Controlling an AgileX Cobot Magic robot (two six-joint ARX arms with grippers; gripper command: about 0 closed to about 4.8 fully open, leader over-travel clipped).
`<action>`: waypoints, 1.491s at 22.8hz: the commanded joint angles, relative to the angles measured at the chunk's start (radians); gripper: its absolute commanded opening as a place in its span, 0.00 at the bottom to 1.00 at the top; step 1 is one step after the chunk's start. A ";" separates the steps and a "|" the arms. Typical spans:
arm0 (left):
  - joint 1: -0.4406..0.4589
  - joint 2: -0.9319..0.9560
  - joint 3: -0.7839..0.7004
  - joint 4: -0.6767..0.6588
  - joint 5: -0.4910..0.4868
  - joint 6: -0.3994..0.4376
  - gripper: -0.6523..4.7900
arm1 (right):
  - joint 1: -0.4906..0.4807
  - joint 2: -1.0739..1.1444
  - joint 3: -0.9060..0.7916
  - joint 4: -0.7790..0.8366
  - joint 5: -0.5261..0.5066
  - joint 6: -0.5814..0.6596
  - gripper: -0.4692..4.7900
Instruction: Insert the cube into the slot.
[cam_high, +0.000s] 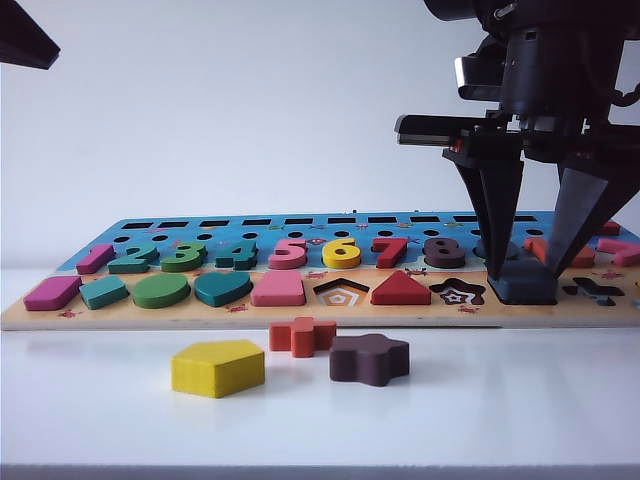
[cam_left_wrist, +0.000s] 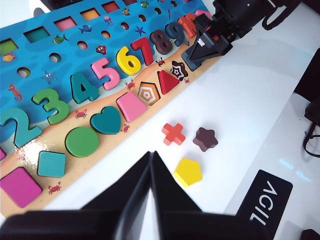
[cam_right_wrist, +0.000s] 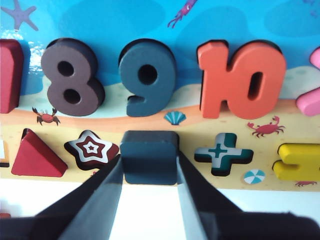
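The navy cube (cam_high: 522, 283) (cam_right_wrist: 150, 157) rests on the wooden puzzle board (cam_high: 300, 315), between the star recess (cam_right_wrist: 91, 148) and the cross recess (cam_right_wrist: 223, 152). My right gripper (cam_high: 530, 270) (cam_right_wrist: 149, 167) points down onto it, and its fingers press both sides of the cube. The slot is hidden beneath the cube, and I cannot tell how deep the cube sits. My left gripper (cam_left_wrist: 151, 156) is shut and empty, held high up, well away from the yellow pentagon (cam_left_wrist: 188, 172).
Three loose pieces lie on the table in front of the board: the yellow pentagon (cam_high: 218, 367), a red cross (cam_high: 302, 336) and a dark brown star (cam_high: 369, 359). Number pieces and shape pieces fill most of the board. The pentagon recess (cam_high: 341, 293) stands unfilled.
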 joint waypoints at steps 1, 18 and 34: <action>0.000 -0.002 0.003 0.017 0.008 0.005 0.14 | 0.001 -0.001 0.002 0.000 0.006 0.004 0.16; 0.000 -0.002 0.003 0.017 0.008 0.005 0.14 | 0.001 -0.001 0.002 0.000 0.007 0.003 0.47; 0.000 -0.002 0.003 0.017 0.008 0.005 0.14 | 0.001 -0.001 0.002 -0.006 0.037 0.003 0.62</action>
